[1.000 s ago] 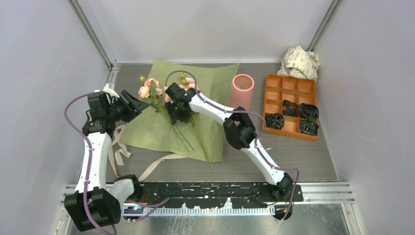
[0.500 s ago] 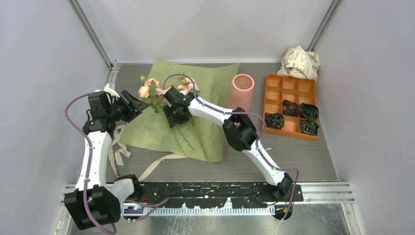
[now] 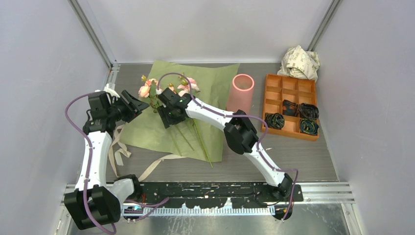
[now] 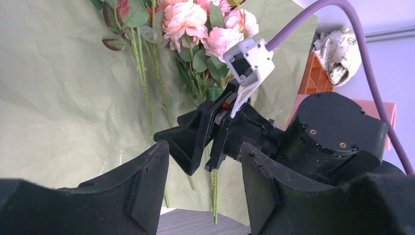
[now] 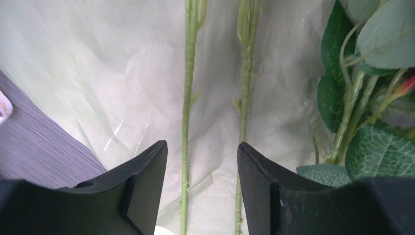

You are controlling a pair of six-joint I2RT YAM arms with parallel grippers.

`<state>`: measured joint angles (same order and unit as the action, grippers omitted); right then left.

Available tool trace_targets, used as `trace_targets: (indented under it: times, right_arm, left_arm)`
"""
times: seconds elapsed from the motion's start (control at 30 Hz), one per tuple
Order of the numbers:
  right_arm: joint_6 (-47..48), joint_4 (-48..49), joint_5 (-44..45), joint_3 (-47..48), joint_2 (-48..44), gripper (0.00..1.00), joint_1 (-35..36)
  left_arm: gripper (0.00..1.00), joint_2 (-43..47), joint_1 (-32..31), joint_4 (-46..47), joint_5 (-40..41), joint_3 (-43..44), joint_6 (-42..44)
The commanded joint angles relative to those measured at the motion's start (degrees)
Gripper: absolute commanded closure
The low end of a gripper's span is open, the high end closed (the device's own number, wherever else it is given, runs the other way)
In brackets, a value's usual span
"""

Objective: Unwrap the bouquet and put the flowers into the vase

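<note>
Right hand (image 5: 201, 152): hovering with jaws apart over two bare green stems (image 5: 187, 98) of the flowers (image 3: 149, 88), gripping nothing. Left hand (image 3: 138, 104): waiting open and empty beside the pink blooms. Bouquet paper (image 3: 215, 81): lying spread flat under the flowers, olive side up, with the beige ribbon (image 3: 155, 165) trailing loose on the surface; unwrapping looks done. Step in hand: picking up the flowers. Next move is calling for a closing on the stems, then a carry rightward to the upright vase (image 3: 242, 90) at the paper's edge.
</note>
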<state>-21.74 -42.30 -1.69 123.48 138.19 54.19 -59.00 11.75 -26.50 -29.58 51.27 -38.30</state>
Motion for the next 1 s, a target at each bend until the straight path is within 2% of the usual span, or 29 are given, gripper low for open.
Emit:
trace_targets:
  times: [0.0,0.23,0.4,0.47,0.6,0.67,0.8,0.97]
  right_arm:
    - [-1.2,-0.4,0.0,5.3,1.9,0.40,-0.3]
    - [0.2,-4.0,1.5,11.8,7.2,0.40,-0.2]
    - [0.1,-4.2,1.5,11.8,8.3,0.41,-0.2]
    - [0.0,-3.5,3.0,10.6,7.9,0.49,-0.3]
    - [0.4,-3.1,3.9,9.4,7.5,0.77,-0.2]
    - [0.6,-3.1,4.1,9.2,7.4,0.86,-0.2]
    - [1.1,-2.8,5.0,8.3,5.7,0.99,-0.2]
    - [1.4,-2.5,4.5,4.0,-1.6,0.99,0.1]
  left_arm:
    - [0.44,0.4,-0.1,2.1,-0.8,0.1,1.0]
    - [0.44,-0.2,-0.1,2.4,-0.9,0.1,1.0]
    - [0.44,-0.2,-0.1,2.5,-0.9,-0.3,1.1]
    - [0.44,-0.4,-0.1,2.7,-0.8,-0.5,1.1]
    - [0.44,-0.8,-0.1,3.2,-1.1,-0.9,0.8]
    - [0.44,-0.9,-0.1,3.3,-1.4,-1.1,0.7]
    - [0.44,-0.5,-0.1,3.1,-1.4,-1.0,0.6]
    - [0.44,0.1,-0.1,2.7,-1.0,-0.9,0.9]
